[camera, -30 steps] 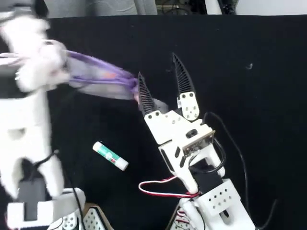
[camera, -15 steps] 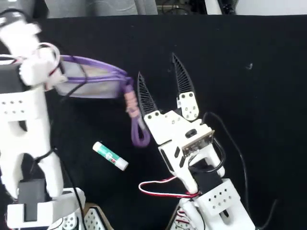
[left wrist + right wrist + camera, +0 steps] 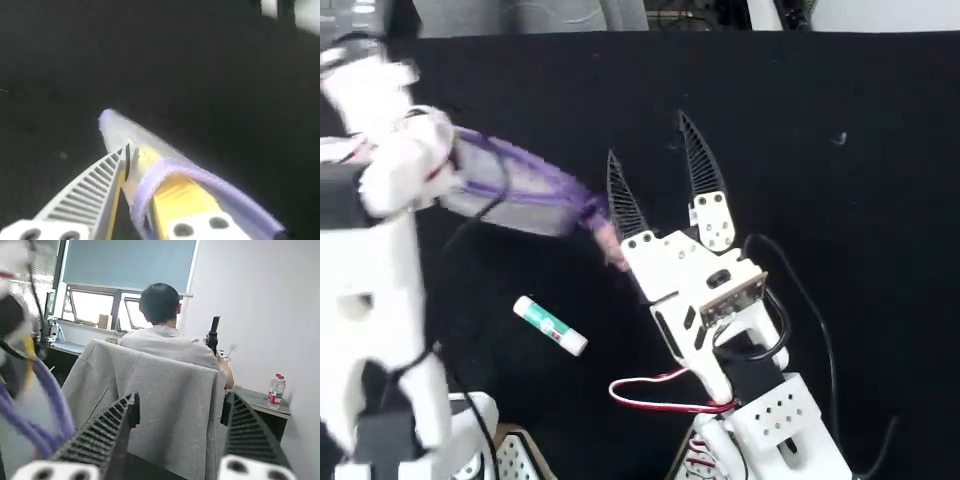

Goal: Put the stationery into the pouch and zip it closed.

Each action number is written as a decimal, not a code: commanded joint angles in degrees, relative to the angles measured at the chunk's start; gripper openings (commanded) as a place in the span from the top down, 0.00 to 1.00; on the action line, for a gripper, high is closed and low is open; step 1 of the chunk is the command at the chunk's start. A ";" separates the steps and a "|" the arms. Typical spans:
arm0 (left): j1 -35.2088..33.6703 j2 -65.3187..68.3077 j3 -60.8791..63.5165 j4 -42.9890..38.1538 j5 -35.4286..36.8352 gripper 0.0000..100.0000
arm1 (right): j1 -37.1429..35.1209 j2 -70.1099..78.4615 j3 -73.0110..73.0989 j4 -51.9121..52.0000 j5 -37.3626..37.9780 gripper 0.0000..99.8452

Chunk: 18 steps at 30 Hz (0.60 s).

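Over on the left, the left gripper [image 3: 142, 167] is clamped on one end of the pouch [image 3: 515, 185], a clear one with purple edging. The pouch juts out sideways toward the other arm, and its purple strap ends just beside the nearer finger of the right gripper [image 3: 646, 133]. Below the pouch, a white and green glue stick [image 3: 550, 325] lies on the black table [image 3: 840, 120] between the two arms, touching neither gripper. In the middle, the right gripper's fingers stand wide apart with nothing between them.
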 commanded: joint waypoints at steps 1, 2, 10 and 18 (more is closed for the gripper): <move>-1.54 -10.02 -3.03 -1.85 1.41 0.97 | -0.26 0.40 -3.21 0.18 0.62 0.75; -0.92 -10.20 -0.13 -2.55 1.32 0.97 | -0.26 0.40 -3.21 0.18 0.62 0.75; 2.51 -10.29 10.95 -6.59 -0.97 0.97 | -0.26 0.40 -3.21 0.18 0.62 0.75; 2.07 -13.27 23.16 -14.33 -1.05 0.97 | -0.26 0.40 -3.12 0.18 0.62 0.75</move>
